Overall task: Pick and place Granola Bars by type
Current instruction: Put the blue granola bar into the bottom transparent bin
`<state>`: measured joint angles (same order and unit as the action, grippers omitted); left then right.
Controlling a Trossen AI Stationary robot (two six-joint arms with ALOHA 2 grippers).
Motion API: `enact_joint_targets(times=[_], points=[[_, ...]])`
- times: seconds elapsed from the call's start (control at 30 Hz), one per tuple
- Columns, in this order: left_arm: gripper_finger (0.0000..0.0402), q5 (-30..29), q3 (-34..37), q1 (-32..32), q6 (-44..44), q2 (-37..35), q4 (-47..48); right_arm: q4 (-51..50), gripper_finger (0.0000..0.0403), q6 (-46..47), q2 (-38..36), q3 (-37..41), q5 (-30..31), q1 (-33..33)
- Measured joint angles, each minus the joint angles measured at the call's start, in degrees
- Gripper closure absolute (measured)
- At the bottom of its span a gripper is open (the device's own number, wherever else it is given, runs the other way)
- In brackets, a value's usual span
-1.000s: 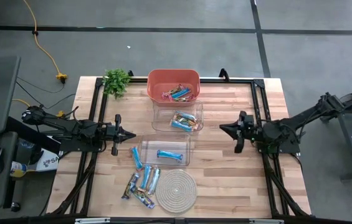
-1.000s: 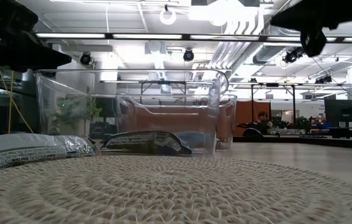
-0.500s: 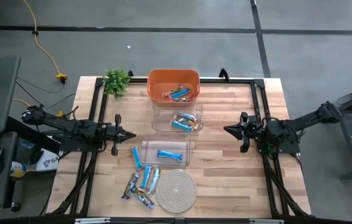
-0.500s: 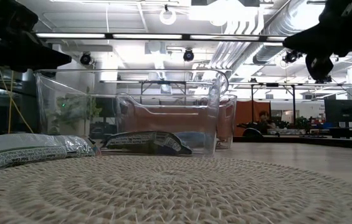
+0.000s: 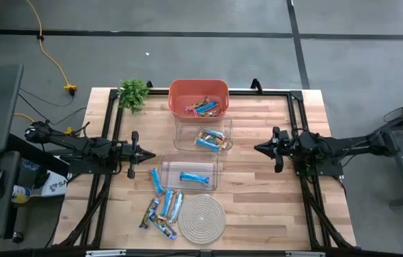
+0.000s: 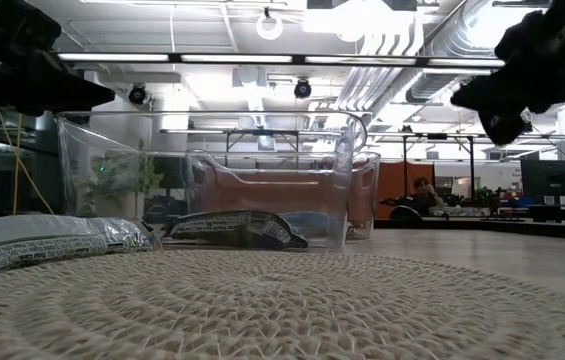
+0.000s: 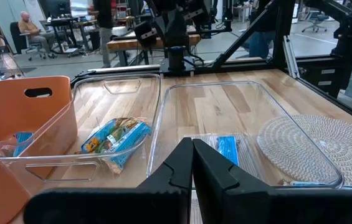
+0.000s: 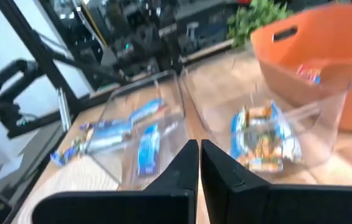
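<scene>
- A loose cluster of granola bars [image 5: 162, 210] lies on the wooden surface [image 5: 258, 193], just beside the round woven coaster [image 5: 202, 218]; most wrappers are light blue, one or two at the cluster's outer end look darker and multicoloured.
- One more blue bar [image 5: 156, 180] lies alone, against the outside wall of the nearer clear bin [image 5: 189, 172], and a single blue bar [image 5: 195, 177] already sits inside that bin.
- The farther clear bin [image 5: 203, 133] holds a few yellow-and-blue bars [image 5: 211, 138], and the orange tub [image 5: 198, 98] behind it holds a handful of mixed ones [image 5: 205, 108].
- Left gripper [image 5: 150, 156] hovers near that nearer bin, fingers pressed together and empty; in its wrist view the two dark fingers [image 7: 177, 165] meet with nothing between them.
- Right gripper [image 5: 256, 149] hangs well apart over bare wood on the far side of the bins, fingers likewise together, nothing held.
- Risk one, as I read it: the loose bars overlap and touch, so a descent onto one could pinch two at once or skid a neighbour away on slick foil.
- Risk two: the lone bar hugs the bin wall, so a finger coming down there may strike the rim and shove the bin.
- Risk three: the darker wrappers at the cluster's end are hard to tell apart from above, so a bar could land in the wrong container.
- Risk four: a bar nudged onto the coaster's ribbed weave would sit unevenly and be harder to pinch flat.
</scene>
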<state>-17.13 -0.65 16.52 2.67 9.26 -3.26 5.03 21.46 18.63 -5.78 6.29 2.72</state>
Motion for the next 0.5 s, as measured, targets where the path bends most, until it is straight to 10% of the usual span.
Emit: enact_joint_targets(times=[0.5], points=[[0.0394,0.0,-0.01,0.0,-0.01,0.0,0.01,-11.92,0.0403,-1.2,0.04,0.0,-5.32,-0.09]])
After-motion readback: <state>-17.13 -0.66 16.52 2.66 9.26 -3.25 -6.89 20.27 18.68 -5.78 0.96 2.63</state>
